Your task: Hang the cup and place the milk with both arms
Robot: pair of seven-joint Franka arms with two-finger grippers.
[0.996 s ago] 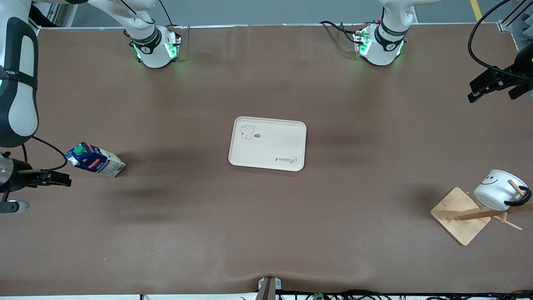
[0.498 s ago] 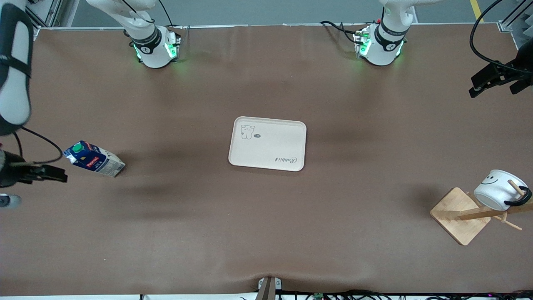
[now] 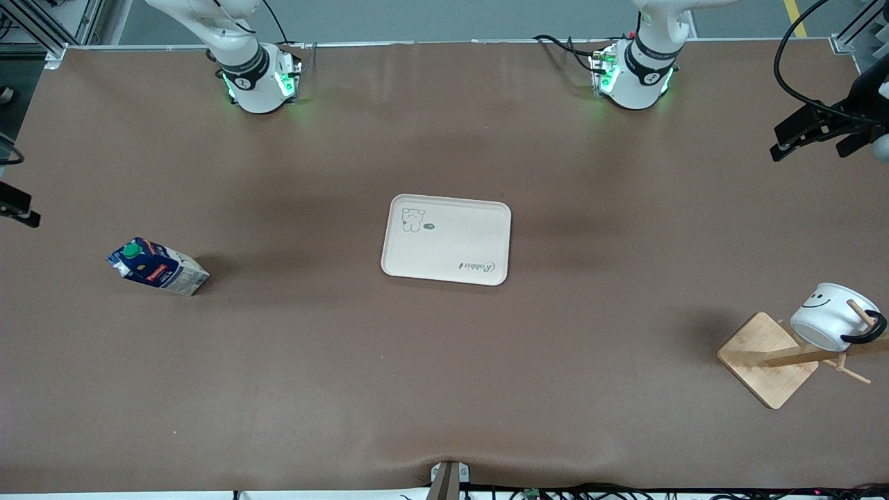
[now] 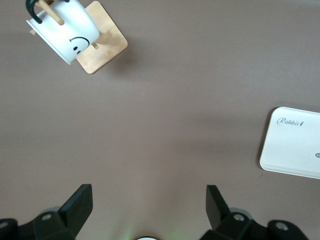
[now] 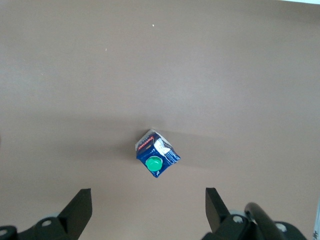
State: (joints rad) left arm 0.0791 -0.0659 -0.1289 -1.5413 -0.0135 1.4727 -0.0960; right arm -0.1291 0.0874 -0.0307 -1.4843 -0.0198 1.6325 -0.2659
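Note:
The white smiley cup (image 3: 830, 323) hangs by its black handle on a peg of the wooden rack (image 3: 767, 361), at the left arm's end of the table; it also shows in the left wrist view (image 4: 65, 32). The milk carton (image 3: 156, 267) with the green cap stands on the table at the right arm's end, and shows in the right wrist view (image 5: 156, 153). My left gripper (image 3: 812, 147) is open and empty, high over the table edge near its base; its wrist view shows it (image 4: 149, 210) wide open. My right gripper (image 3: 21, 212) is open and empty, high above the milk (image 5: 148, 212).
A cream tray (image 3: 446, 239) with a bear drawing lies at the table's middle; its corner shows in the left wrist view (image 4: 295, 145). The brown mat covers the table. The two arm bases (image 3: 260, 80) (image 3: 635, 76) stand along the edge farthest from the front camera.
My right arm has lifted and drawn away from the milk toward the table's end, mostly leaving the front view. My left gripper has shifted slightly. Milk and cup have not moved.

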